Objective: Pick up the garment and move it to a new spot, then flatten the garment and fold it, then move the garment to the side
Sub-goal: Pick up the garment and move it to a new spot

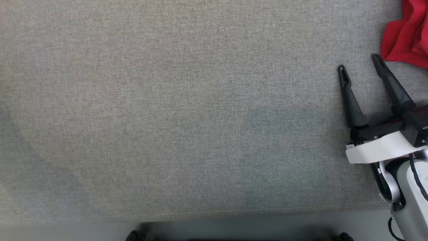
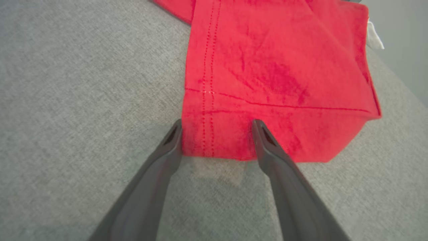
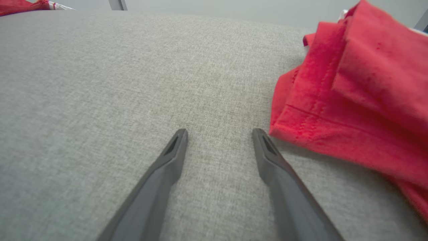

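At the near hem of the garment [image 2: 277, 77] the left tool [image 2: 216, 123] stands with its two fingers apart. Their tips rest at the cloth's edge on either side of a double row of stitching and clamp nothing. The red garment lies flat on the grey cloth-covered worktop [image 1: 167, 100] as a neat, squared, layered packet, close to where the worktop falls away on that view's right. By that, I judge the flattening and folding done and the move to the side done or nearly so. Little seems left for this piece beyond drawing the left tool clear without dragging the hem. The right tool [image 1: 358, 62] is likewise spread and empty, low over bare worktop at the head view's right. Just beside its outer finger sits a red heap [image 1: 406, 33], looser and more rumpled, with thick folds. I cannot tell whether it is a second piece awaiting its turn or one already dealt with. At the far top left of the right wrist view a small red corner [image 3: 20, 5] shows with a pale striped bit next to it, too small to make out. As for writing, a white tag [image 2: 374, 33] sticks out at the folded garment's far corner, but it is blurred and nothing on it can be read. No brand or print shows on the cloth.
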Tool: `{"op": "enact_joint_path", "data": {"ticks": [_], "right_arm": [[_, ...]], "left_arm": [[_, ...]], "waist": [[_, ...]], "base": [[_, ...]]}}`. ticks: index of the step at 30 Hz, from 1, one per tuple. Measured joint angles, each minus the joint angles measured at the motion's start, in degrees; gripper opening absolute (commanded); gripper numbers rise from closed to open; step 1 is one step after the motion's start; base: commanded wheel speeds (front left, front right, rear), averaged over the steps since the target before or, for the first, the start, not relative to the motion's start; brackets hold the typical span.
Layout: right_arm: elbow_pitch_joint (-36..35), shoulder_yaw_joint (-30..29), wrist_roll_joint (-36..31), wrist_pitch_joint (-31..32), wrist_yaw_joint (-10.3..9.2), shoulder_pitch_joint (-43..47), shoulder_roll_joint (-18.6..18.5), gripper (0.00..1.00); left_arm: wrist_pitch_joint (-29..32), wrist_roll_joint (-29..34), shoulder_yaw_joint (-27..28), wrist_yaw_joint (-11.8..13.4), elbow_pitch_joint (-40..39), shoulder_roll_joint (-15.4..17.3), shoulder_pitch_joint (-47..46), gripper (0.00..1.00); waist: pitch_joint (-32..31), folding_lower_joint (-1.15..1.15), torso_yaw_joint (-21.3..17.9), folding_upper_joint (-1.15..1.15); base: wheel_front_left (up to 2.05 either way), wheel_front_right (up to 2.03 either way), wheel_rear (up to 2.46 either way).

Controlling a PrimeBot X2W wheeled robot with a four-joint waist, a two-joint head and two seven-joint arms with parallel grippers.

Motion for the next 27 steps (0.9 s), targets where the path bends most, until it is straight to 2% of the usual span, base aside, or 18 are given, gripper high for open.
{"op": "enact_joint_path", "data": {"ticks": [12,13,17,22,27], "right_arm": [[-0.52,0.35,0.00,-0.12,0.00,-0.61,0.79,1.00],[-0.56,0.29,0.00,-0.29,0.00,-0.66,0.80,1.00],[-0.66,0.27,0.00,-0.43,0.00,-0.72,0.97,1.00],[-0.65,0.29,0.00,-0.58,0.00,-0.81,1.12,1.00],[-0.19,0.03,0.00,-0.96,-0.01,-0.81,1.18,1.00]], "left_arm": [[0.66,0.00,-0.35,0.01,0.19,0.15,-2.90,1.00],[0.66,0.01,-0.54,0.01,0.19,0.13,-3.04,0.94],[0.66,0.45,-1.59,-0.14,0.22,0.20,-3.41,0.00],[0.65,0.49,-1.90,-0.77,0.30,-0.10,-3.55,0.00],[-0.21,-0.18,-1.08,-2.54,0.26,-1.22,-3.64,0.00]], "waist": [[0.96,0.00,-1.68,0.00],[1.07,0.00,-1.79,0.00],[1.29,0.00,-2.04,0.00],[1.36,0.00,-2.13,0.00],[1.14,0.00,-1.77,0.00]], "base": [[0.00,0.00,0.00],[0.00,0.00,0.00],[0.00,0.00,0.00],[0.00,0.00,0.00],[0.00,0.00,0.00]]}}
